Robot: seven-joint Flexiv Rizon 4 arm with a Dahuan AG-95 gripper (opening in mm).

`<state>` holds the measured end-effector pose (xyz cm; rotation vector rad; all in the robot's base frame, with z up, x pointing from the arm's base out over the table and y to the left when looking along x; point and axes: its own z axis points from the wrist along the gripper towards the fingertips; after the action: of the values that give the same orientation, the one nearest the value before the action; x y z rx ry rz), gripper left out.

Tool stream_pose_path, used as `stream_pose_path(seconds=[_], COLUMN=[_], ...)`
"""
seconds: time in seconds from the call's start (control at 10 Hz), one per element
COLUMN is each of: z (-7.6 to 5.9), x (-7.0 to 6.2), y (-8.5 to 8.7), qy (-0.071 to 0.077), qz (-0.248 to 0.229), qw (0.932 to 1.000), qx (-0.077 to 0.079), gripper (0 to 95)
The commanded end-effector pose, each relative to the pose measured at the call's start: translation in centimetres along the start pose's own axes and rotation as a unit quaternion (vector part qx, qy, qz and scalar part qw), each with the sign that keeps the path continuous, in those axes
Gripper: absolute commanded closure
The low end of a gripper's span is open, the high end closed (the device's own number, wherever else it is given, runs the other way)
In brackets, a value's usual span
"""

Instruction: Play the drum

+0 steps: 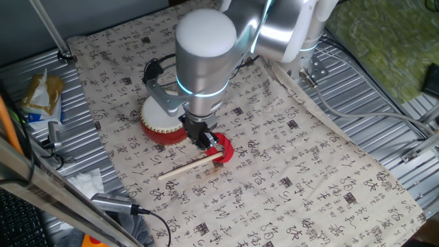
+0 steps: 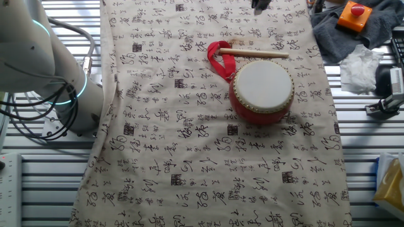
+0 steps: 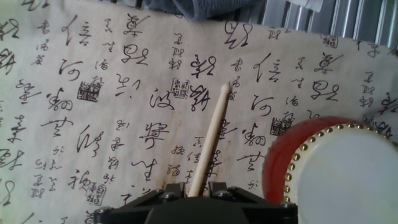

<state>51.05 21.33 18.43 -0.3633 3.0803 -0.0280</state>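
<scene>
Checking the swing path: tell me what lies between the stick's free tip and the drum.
In the hand view, only bare printed cloth lies between the stick's tip and the drum. The gripper is at the stick's other end.

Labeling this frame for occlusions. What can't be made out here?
- Pincer fingertips: hand view, cut off by the bottom edge; grip on the stick unconfirmed.
- Pincer contact: one fixed view, hidden under the arm's wrist.
- Drum: one fixed view, right part hidden by the arm; hand view, cut by the frame edges.
- Pincer: the other fixed view, cut off by the top edge.
</scene>
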Motion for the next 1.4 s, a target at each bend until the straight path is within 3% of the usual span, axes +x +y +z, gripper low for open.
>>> stream_pose_path(seconds=[0.1,0.4,0.7,1.4], z=[1.2,3.1,4.9,4.9], x=[-0.3,-0.6,-0.8,-0.9], y=[-0.8,-1.8,-2.1,-2.1], qy=[-0.003,-0.005,0.001,0.008], qz=[-0.008,-0.014,-0.011,0.010], qw=[1.0000,0.9996,0.9997,0.9997], qx=[-0.004,-0.022,-0.022,-0.018], gripper=[76.0,76.0,76.0,76.0])
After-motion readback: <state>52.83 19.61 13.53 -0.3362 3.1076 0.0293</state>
